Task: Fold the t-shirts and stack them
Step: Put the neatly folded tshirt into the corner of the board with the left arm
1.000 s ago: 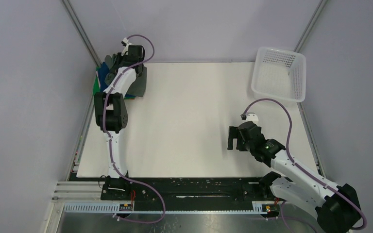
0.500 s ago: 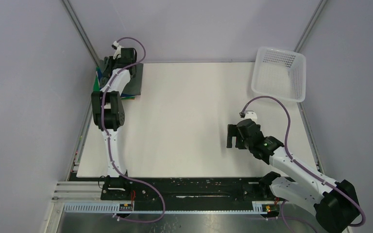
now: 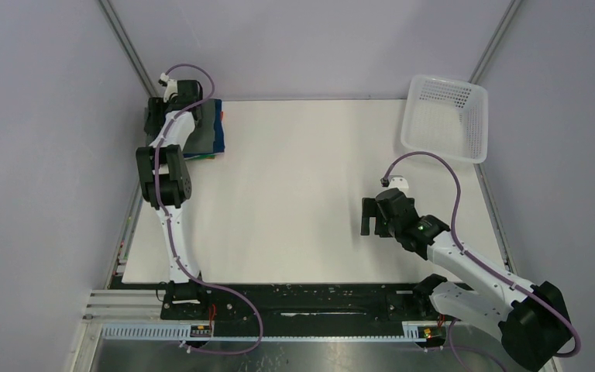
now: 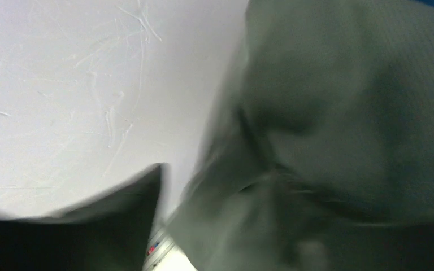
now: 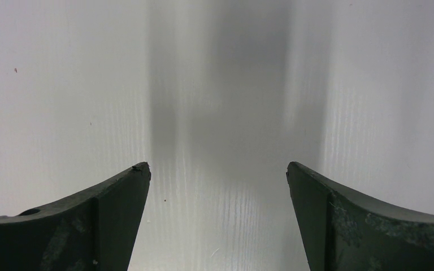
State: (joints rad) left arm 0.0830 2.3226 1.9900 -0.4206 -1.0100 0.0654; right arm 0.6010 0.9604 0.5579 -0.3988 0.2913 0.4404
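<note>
The t-shirts (image 3: 205, 132) lie stacked in the table's far left corner. A dark grey-green shirt (image 3: 199, 136) is on top, with navy blue (image 3: 219, 126) and a strip of green (image 3: 214, 156) showing at the stack's right edge. My left gripper (image 3: 155, 116) hovers at the stack's left edge. In the left wrist view the grey-green shirt (image 4: 339, 113) fills the right side, blurred. One of my fingers (image 4: 107, 226) stands clear of the cloth with table showing between them, and the other is hidden by the cloth. My right gripper (image 3: 369, 223) (image 5: 217, 169) is open over bare table, holding nothing.
A white mesh basket (image 3: 445, 116) sits at the table's far right corner. The white table (image 3: 302, 194) stretches between the two arms. Grey walls close in on both sides, the left one right beside the stack.
The left arm swung left across the stack to its far left edge. The grey-green shirt now lies flatter on top, with navy blue showing at the right. The right arm barely moved.
</note>
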